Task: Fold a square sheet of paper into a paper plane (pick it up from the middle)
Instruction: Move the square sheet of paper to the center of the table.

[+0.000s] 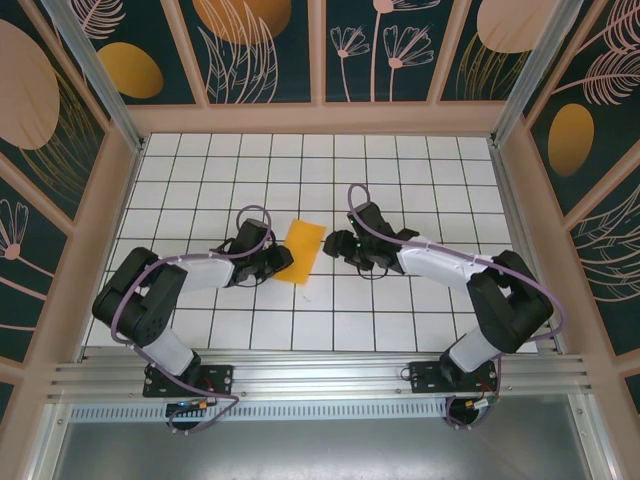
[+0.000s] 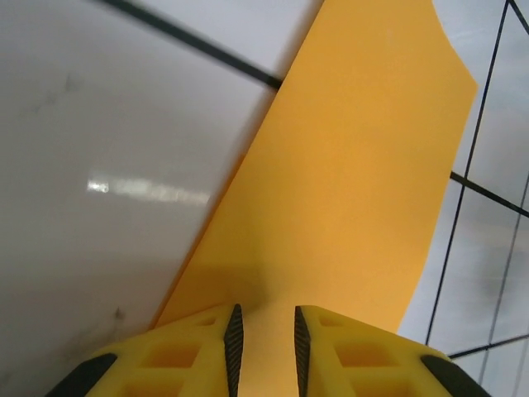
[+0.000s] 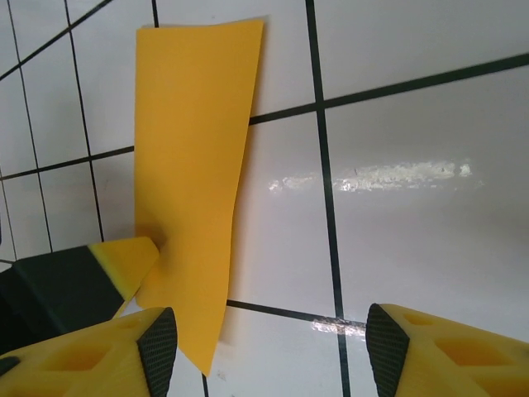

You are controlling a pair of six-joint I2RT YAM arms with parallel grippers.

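The thin orange-yellow sheet of paper lies flat on the white grid-tiled table, mid-table between the two arms. It reads as a narrow, lopsided four-sided panel with slanted ends, not a full square, so I'd judge at least one fold is in. What it isn't is a plane: no sharp nose, no visible centre crease, no wings, so most of the folding looks to be ahead. From the left wrist the paper runs right down to the left gripper, whose yellow fingers are drawn in to a slim gap at the paper's near end; whether they actually pinch it or just straddle it, I cannot tell. In the top view that left gripper sits at the paper's lower left edge, and the right gripper is just beside the right edge. The right wrist shows the paper flat on the tiles, and the right gripper with its fingers spread wide over bare tile, holding nothing. As for writing: no brand, label or lettering to read, just plant motifs on the dark teal wall panels.
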